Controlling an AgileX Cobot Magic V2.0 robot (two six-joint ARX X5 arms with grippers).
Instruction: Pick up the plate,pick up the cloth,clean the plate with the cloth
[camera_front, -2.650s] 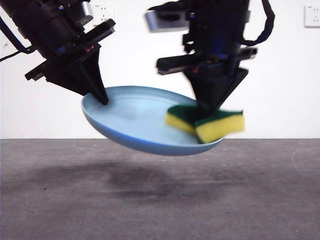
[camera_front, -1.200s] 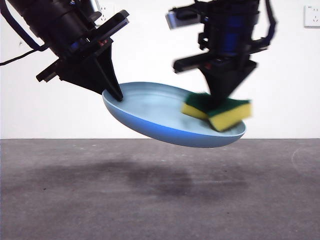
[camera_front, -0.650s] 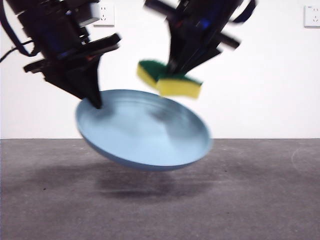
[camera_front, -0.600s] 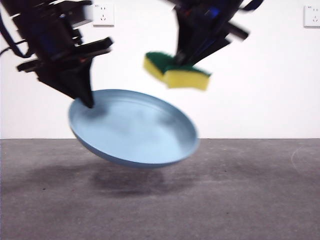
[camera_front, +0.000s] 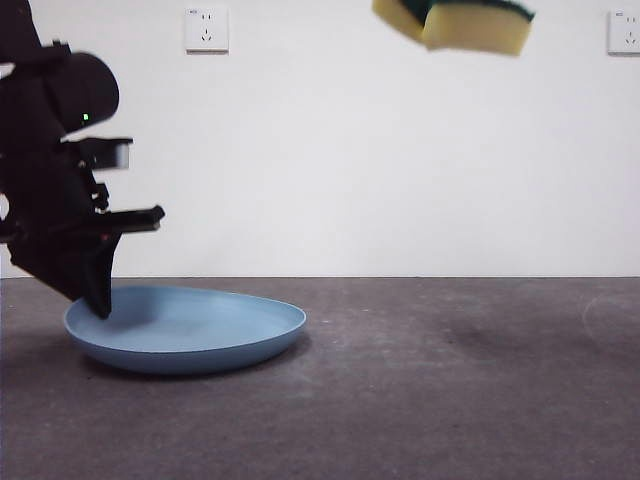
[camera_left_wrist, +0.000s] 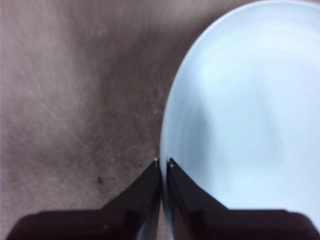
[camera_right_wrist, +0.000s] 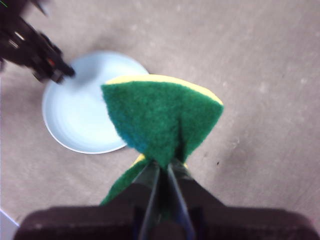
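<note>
plate (camera_front: 190, 325) down on table (camera_front: 450, 400) | left gripper (camera_left_wrist: 163, 163) jaws pinching its rim | right gripper (camera_right_wrist: 162, 167) jaws clamping cloth (camera_right_wrist: 160, 117) high above | wiping looks finished, release left

white wall (camera_front: 350, 150), two sockets (camera_front: 206, 29), grey tabletop (camera_front: 450, 400)

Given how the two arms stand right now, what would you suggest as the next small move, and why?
Probably open the left gripper and back it off the rim. The plate lies flat on the table while that gripper is shut on its edge, and the right gripper holds the sponge high above, well clear of the plate, so the wiping looks finished.
</note>
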